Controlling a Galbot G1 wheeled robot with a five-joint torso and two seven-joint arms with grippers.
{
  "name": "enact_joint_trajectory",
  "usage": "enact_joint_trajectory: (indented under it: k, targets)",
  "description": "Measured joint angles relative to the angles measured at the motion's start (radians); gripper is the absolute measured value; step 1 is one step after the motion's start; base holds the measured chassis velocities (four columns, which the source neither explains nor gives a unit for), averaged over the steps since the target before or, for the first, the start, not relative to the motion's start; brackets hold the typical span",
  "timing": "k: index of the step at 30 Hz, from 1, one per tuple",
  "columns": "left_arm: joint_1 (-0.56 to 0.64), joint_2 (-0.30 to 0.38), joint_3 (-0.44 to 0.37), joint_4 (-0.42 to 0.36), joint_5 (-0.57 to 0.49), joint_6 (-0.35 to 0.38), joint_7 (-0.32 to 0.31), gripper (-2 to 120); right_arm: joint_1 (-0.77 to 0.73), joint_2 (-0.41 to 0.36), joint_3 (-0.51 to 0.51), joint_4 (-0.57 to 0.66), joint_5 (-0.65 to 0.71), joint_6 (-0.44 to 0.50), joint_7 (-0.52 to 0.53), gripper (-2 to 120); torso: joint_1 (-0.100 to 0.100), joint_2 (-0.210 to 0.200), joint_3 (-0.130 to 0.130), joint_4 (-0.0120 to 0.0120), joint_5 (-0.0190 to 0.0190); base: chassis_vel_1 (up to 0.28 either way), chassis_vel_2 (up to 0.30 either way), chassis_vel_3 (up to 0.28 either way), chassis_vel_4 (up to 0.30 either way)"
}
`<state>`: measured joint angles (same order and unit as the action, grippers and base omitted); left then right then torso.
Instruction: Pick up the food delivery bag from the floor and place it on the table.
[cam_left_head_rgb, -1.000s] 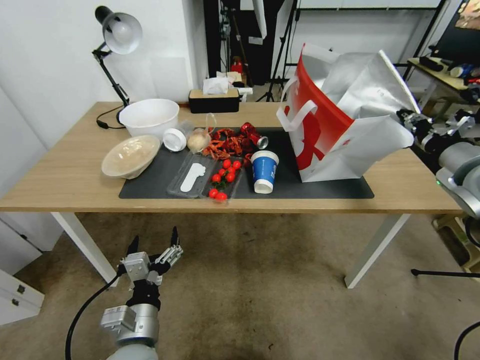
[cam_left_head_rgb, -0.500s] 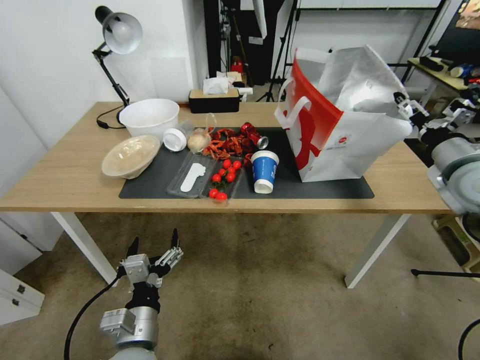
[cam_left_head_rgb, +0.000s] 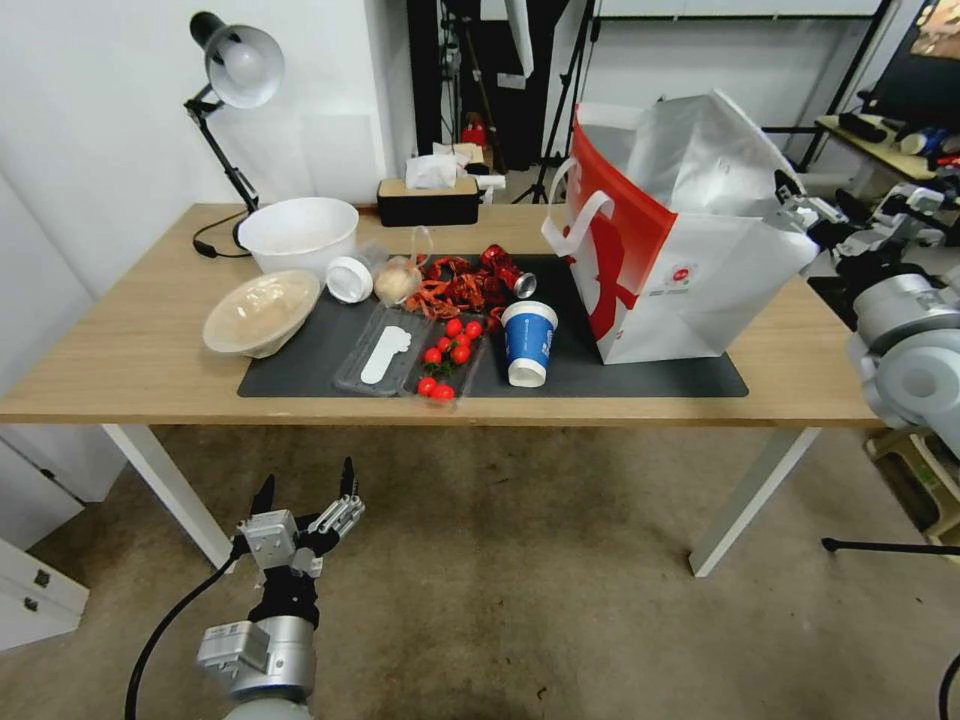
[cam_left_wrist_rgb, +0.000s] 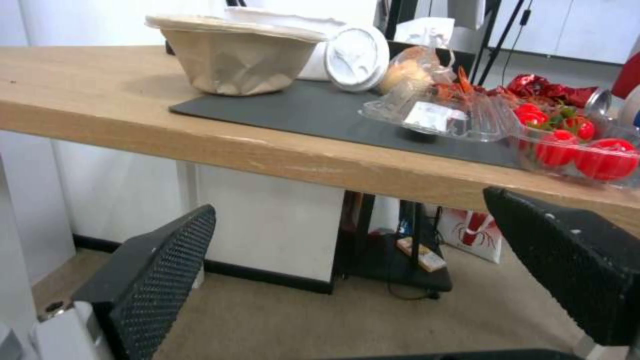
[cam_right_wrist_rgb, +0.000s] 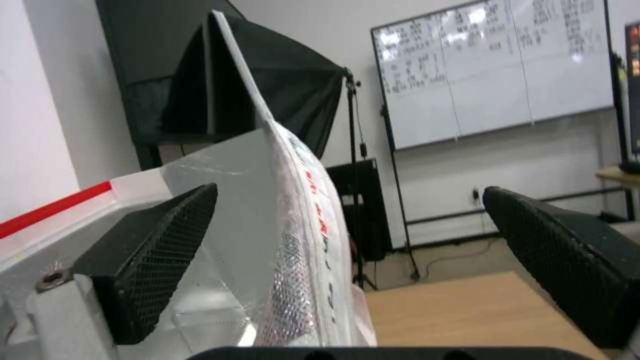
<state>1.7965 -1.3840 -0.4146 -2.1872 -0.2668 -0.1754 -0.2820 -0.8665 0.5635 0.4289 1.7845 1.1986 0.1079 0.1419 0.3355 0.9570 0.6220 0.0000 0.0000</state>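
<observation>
bag: our food delivery bag (cam_left_head_rgb: 690, 270) sits upright on the table (cam_left_head_rgb: 120, 350)
right gripper (cam_left_head_rgb: 850, 222): spread wide around the bag's top edge
left gripper (cam_left_head_rgb: 305, 500): spread, at about table height

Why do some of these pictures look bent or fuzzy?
Head view: a wide lens bows the table edges. Left wrist view: the near black fingers look soft, the tomatoes blurry. Right wrist view: the food delivery bag sits too close, its foil glinting.

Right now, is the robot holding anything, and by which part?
Nothing. The right end effector is open around the food delivery bag's top edge without pinching it; the bag stands on the table. The left end effector is open, at about table height.
</observation>
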Motion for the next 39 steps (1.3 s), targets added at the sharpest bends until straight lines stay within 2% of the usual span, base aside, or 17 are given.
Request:
enact_joint_trajectory:
  k: [11, 18, 25, 28, 34, 39]
  targets:
    - [0.004, -0.002, -0.001, -0.006, 0.008, -0.006, -0.003, 100, -0.015, -0.018, 0.039, 0.027, 0.004, 0.050, -0.045, 100, 0.000, 0.000, 0.000, -0.0001, 0.0000, 0.000, 0.000, 0.000, 0.000]
    - [0.014, -0.007, -0.005, -0.017, 0.010, -0.015, -0.005, 100, -0.048, -0.029, 0.063, 0.074, 0.045, 0.044, -0.051, 100, 0.000, 0.000, 0.000, 0.0000, 0.0000, 0.000, 0.000, 0.000, 0.000]
    - [0.019, -0.005, -0.018, -0.034, 0.006, -0.025, -0.004, 100, -0.191, -0.019, 0.146, 0.174, 0.052, 0.025, -0.044, 100, 0.000, 0.000, 0.000, 0.0000, 0.0000, 0.000, 0.000, 0.000, 0.000]
    - [0.018, -0.003, -0.029, -0.046, 0.006, -0.031, 0.008, 100, -0.340, -0.003, 0.217, 0.261, 0.017, 0.022, -0.039, 100, 0.000, 0.000, 0.000, 0.0000, -0.0001, 0.000, 0.000, 0.000, 0.000]
    - [0.013, -0.002, -0.039, -0.050, 0.006, -0.042, 0.026, 100, -0.453, 0.027, 0.250, 0.323, -0.034, 0.023, -0.039, 100, 0.000, 0.000, 0.000, -0.0001, -0.0003, 0.000, 0.000, 0.000, 0.000]
    - [0.015, 0.001, -0.046, -0.051, 0.010, -0.055, 0.043, 100, -0.584, 0.127, 0.250, 0.411, -0.165, 0.031, -0.040, 100, 0.000, 0.000, 0.000, 0.0001, -0.0007, 0.000, 0.000, 0.000, 0.000]
